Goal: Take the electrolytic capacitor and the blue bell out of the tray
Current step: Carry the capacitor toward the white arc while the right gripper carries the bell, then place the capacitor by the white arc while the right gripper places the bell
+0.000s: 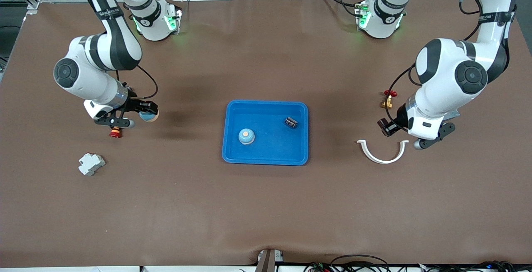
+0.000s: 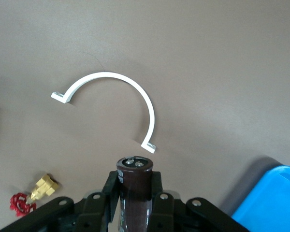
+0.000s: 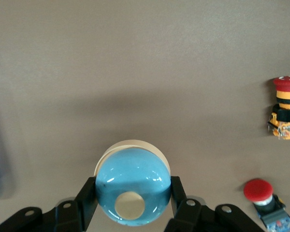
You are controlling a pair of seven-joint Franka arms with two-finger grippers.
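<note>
My right gripper (image 1: 145,112) is shut on a blue bell (image 1: 149,116) with a cream button, held well above the table toward the right arm's end; the right wrist view shows the bell (image 3: 133,186) between the fingers (image 3: 87,193). My left gripper (image 1: 386,127) is shut on a dark brown capacitor (image 2: 135,181), held over the table beside a white half-ring. A blue tray (image 1: 266,158) in the middle of the table holds a second blue bell (image 1: 246,136) and a second dark capacitor (image 1: 291,121).
A white half-ring clamp (image 1: 381,152) and a brass valve (image 1: 388,99) lie by the left gripper. A red push button (image 1: 116,132) and a grey-white breaker (image 1: 91,164) lie near the right gripper. The right wrist view shows two red buttons (image 3: 286,108) (image 3: 263,198).
</note>
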